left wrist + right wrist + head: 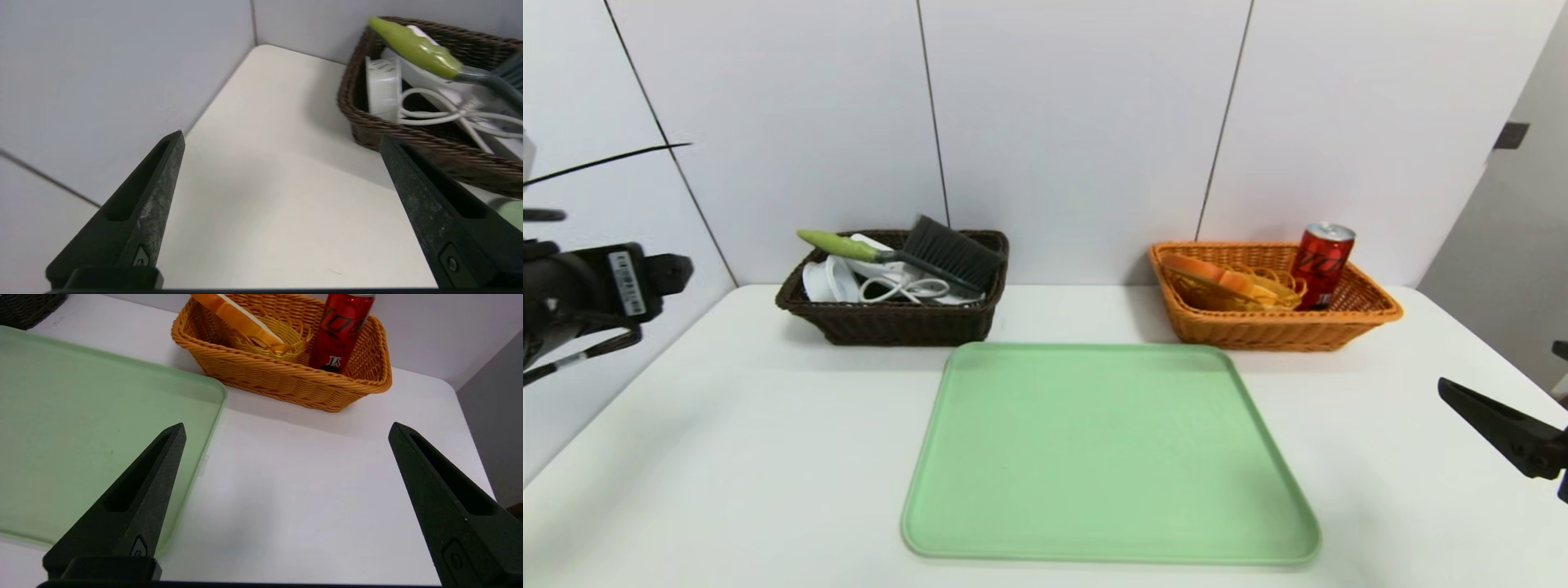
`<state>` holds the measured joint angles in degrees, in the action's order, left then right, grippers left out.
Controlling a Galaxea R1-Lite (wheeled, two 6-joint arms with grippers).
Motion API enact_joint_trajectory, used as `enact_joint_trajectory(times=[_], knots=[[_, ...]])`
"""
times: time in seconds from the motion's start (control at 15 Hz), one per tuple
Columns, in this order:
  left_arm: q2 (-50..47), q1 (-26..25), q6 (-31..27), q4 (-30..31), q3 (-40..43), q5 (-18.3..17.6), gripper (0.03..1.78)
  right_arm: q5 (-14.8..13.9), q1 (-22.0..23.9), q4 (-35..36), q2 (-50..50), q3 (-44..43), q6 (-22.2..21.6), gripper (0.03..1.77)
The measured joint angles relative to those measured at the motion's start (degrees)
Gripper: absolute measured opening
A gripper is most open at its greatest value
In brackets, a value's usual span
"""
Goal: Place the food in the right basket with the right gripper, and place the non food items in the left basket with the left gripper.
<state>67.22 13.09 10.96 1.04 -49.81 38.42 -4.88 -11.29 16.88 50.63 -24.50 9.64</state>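
Observation:
The dark brown left basket (894, 322) (408, 134) holds a grey brush with a green handle (907, 251) (416, 49) and a white charger with its cable (890, 286) (433, 114). In the orange right basket (1274, 327) (282, 379) lie a slice of bread (1217, 276) (241, 316), a yellow mesh item (1278, 286) (282, 345) and an upright red can (1323, 263) (341, 330). My left gripper (282, 139) hangs open and empty over the table's left part, left of the brown basket. At the right edge my right gripper (286, 430) is open, empty, in front of the orange basket.
A bare green tray (1107, 449) (73, 416) lies in the middle of the white table (727, 425), in front of both baskets. White wall panels stand close behind the baskets and along the left side.

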Motion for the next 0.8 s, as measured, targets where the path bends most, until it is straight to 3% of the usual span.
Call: enact_joint_trajectory(times=[0.27,0.47,0.8], knots=[[-11.35,-8.98,-3.83,2.34,9.29,1.07,1.69,1.41,2.3,0.0,-5.21,3.54,3.28,1.71],[-18.27,-12.24,-4.77,7.01,17.92,0.33,1.69,5.18,5.32,0.21,-9.47,7.14,7.88,1.71],[-34.15,-13.58,-6.25,11.75,31.79,-8.61,1.69,6.78,6.5,-2.85,-19.48,11.91,8.29,1.71]])
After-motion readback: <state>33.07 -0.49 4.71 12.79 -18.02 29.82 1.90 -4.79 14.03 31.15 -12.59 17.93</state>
